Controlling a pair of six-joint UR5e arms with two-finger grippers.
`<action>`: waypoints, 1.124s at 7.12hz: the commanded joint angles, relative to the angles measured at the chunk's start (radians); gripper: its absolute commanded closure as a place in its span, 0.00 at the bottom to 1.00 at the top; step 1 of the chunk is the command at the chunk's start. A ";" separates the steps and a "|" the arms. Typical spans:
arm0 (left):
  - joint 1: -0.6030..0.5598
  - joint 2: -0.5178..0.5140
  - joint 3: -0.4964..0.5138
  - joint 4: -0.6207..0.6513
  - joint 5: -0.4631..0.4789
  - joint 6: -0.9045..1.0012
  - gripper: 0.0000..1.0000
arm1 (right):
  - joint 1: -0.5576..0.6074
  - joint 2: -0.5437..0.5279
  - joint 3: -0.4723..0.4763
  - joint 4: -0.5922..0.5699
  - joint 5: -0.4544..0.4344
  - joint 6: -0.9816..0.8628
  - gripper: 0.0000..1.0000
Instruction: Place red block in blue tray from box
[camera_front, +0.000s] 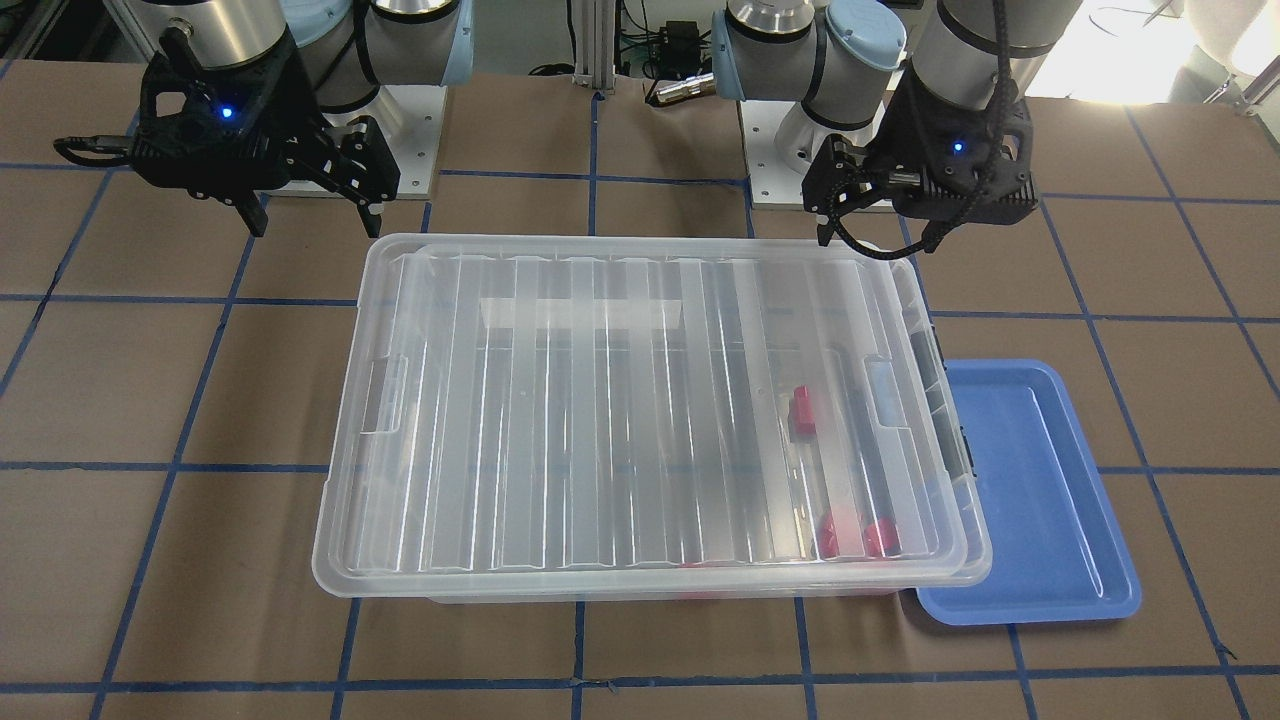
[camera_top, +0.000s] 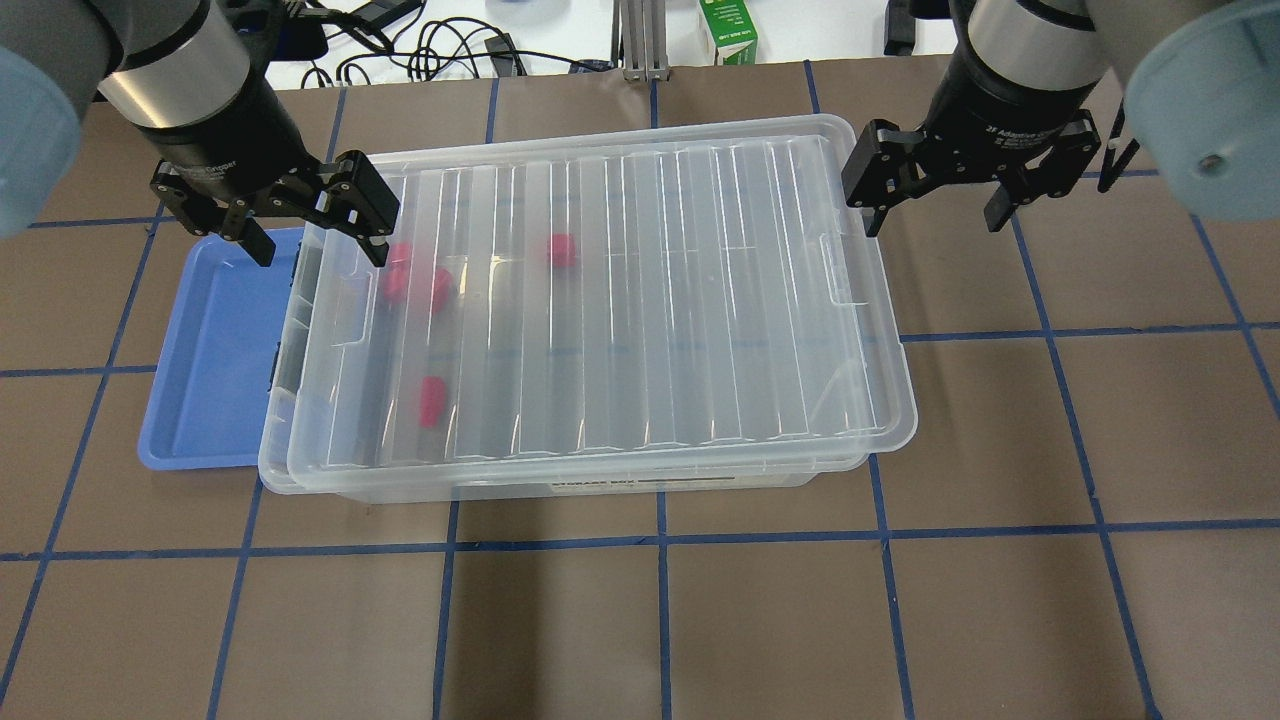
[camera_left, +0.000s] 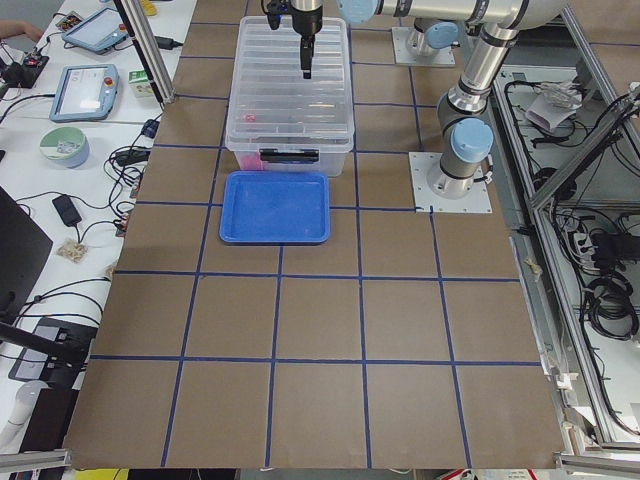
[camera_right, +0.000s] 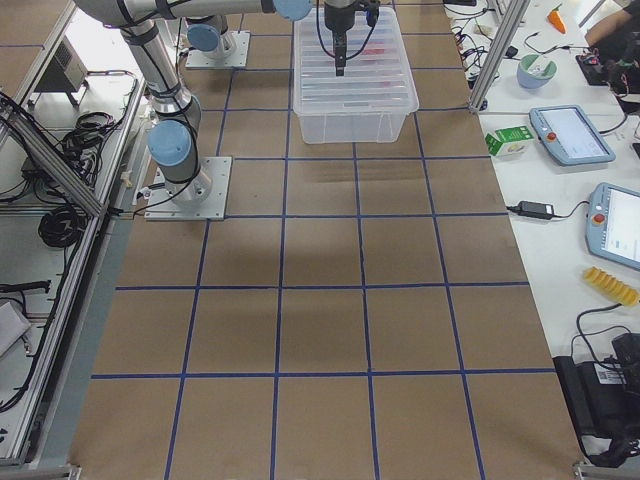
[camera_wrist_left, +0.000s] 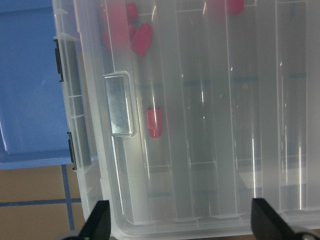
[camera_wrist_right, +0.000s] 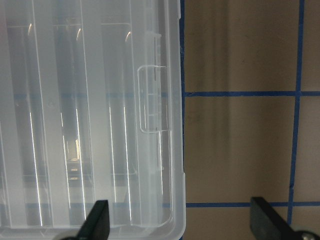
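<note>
The box is a large clear bin with its ribbed lid lying on it, slightly shifted. Several red blocks show through the lid near the box's left end: one, one, and a pair; several also show in the left wrist view. The blue tray lies empty against that end of the box. My left gripper is open and empty above the lid's left handle recess. My right gripper is open and empty above the box's right edge and bare table.
The robot's base plates stand behind the box. A green carton and cables lie at the far table edge. Teach pendants sit on the side bench. Brown table with a blue tape grid surrounds the box.
</note>
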 joint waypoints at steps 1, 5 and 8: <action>0.000 0.005 -0.005 0.000 0.000 0.000 0.00 | 0.001 -0.001 0.002 -0.001 -0.011 -0.003 0.00; 0.000 0.000 -0.008 0.002 0.001 0.000 0.00 | -0.073 0.007 0.070 -0.024 0.006 -0.008 0.00; 0.000 0.005 -0.008 0.002 0.001 0.000 0.00 | -0.071 0.125 0.272 -0.384 0.004 -0.011 0.00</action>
